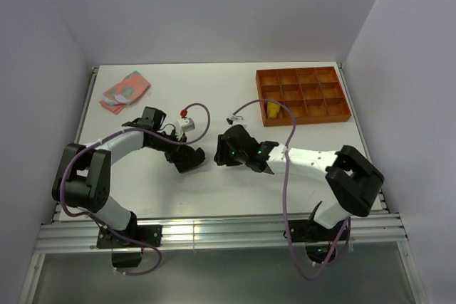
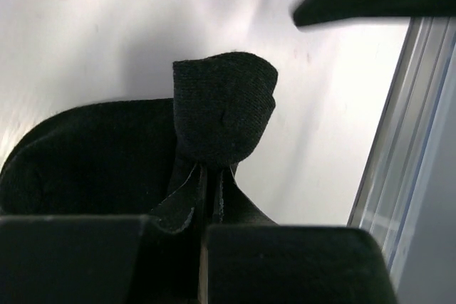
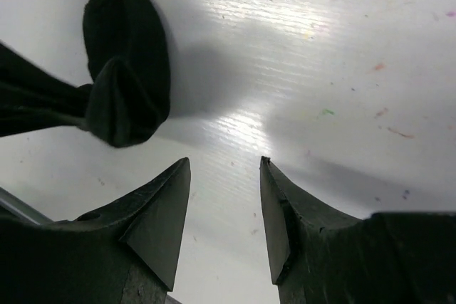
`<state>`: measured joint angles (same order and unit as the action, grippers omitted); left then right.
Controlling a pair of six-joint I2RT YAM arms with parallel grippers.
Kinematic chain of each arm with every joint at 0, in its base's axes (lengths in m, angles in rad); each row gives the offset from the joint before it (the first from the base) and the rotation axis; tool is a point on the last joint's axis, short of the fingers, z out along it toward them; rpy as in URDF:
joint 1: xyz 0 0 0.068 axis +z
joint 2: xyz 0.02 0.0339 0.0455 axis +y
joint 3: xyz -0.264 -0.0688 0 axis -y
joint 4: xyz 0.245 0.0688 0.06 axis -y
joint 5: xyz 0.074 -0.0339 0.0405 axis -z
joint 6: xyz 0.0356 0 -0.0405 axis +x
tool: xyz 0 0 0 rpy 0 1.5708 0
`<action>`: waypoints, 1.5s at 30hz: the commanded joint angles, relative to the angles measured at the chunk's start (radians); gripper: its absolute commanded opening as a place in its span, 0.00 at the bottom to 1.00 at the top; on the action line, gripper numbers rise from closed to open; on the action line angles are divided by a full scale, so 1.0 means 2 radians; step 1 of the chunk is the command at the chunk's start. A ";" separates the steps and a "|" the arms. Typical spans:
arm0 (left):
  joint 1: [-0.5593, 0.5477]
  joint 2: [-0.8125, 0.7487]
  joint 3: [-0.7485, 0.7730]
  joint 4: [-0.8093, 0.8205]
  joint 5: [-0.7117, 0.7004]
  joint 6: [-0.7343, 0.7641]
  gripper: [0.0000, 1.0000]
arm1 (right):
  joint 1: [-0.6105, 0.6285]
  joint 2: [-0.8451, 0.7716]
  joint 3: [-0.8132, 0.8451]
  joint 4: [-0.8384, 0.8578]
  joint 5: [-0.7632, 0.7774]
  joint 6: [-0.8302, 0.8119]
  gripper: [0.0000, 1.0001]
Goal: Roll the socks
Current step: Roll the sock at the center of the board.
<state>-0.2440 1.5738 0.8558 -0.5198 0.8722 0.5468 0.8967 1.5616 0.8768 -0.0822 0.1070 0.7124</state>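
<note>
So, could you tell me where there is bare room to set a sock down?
Widest bare patch: the near edge between the arm bases. Another lies at the far edge between the pink sock and the orange tray. The centre is crowded: the left gripper pinches the black sock, the open right gripper beside it.

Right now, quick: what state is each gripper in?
Left gripper: closed, pinching the black sock.
Right gripper: open, holding nothing.

No text, label, brand, number or sign can be read anywhere.
</note>
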 commanded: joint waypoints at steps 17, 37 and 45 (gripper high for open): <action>-0.131 0.035 -0.008 0.275 -0.105 -0.302 0.00 | -0.002 -0.133 -0.090 0.030 0.047 -0.061 0.53; -0.252 0.058 -0.074 0.343 -0.119 -0.289 0.00 | -0.015 -0.196 -0.166 0.065 0.006 -0.114 0.57; -0.233 0.071 -0.082 0.368 -0.056 -0.298 0.00 | -0.043 -0.163 -0.214 0.177 -0.075 -0.137 0.59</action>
<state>-0.7204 1.6897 0.7090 0.2382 0.7033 -0.0460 0.8272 1.2171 0.4744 0.1310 0.0341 0.4763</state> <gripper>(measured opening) 0.034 0.583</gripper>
